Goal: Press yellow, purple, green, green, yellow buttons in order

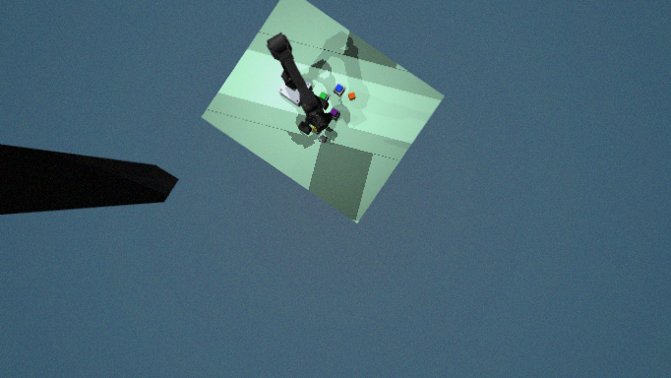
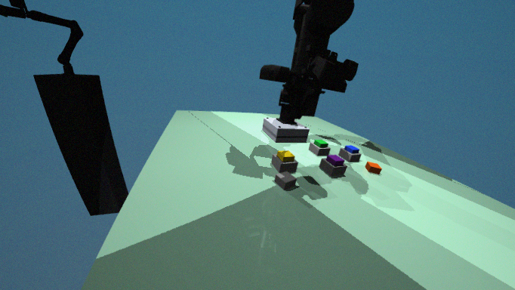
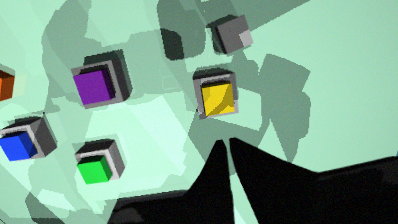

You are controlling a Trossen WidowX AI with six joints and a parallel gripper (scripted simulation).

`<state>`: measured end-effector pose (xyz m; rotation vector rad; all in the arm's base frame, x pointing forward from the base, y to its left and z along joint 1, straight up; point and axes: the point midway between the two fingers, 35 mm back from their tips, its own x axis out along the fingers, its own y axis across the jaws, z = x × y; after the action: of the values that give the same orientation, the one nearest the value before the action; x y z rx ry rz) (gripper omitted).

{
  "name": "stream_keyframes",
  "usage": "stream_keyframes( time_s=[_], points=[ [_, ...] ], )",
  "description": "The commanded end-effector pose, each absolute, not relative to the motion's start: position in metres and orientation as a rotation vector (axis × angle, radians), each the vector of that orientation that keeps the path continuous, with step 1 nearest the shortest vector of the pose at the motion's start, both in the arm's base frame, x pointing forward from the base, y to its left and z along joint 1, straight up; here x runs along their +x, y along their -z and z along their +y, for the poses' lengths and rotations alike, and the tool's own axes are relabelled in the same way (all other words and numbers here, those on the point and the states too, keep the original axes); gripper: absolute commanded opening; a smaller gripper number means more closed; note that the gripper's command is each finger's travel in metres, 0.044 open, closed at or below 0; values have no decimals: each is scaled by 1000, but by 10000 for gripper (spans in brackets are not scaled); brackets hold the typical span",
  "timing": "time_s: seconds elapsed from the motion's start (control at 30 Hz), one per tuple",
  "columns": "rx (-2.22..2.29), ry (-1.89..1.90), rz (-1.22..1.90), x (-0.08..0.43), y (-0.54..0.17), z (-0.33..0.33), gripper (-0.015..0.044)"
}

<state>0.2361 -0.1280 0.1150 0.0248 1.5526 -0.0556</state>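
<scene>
My gripper (image 3: pixel 226 145) is shut and holds nothing. It hangs in the air near the yellow button (image 1: pixel 315 129) (image 2: pixel 285 155) (image 3: pixel 218 99), whose cap stands raised on its grey base, just ahead of the fingertips in the wrist view. The arm partly hides this button in the top view. The purple button (image 1: pixel 335 112) (image 2: pixel 335 160) (image 3: pixel 93 87) is raised, to the left in the wrist view. The green button (image 1: pixel 323 95) (image 2: pixel 321 143) (image 3: pixel 94 170) is raised too, at the lower left of the wrist view. No button is touched by the fingertips.
A blue button (image 1: pixel 338 89) (image 2: pixel 352 149) (image 3: pixel 17 146) stands beside the green one. An orange block (image 1: pixel 351 95) (image 2: pixel 373 167) (image 3: pixel 5 85) lies beyond it. A grey block (image 1: pixel 323 139) (image 2: pixel 285 180) (image 3: pixel 232 36) lies close to the yellow button.
</scene>
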Motion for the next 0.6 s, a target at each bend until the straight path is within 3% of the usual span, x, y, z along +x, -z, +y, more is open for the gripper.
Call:
stream_keyframes(
  time_s=[0.0,0.23,0.57],
  points=[
    [17,40,1545,238,-115,-138,20],
    [17,40,1545,240,-56,-139,20],
    [17,40,1545,240,-49,-139,20]
  ],
)
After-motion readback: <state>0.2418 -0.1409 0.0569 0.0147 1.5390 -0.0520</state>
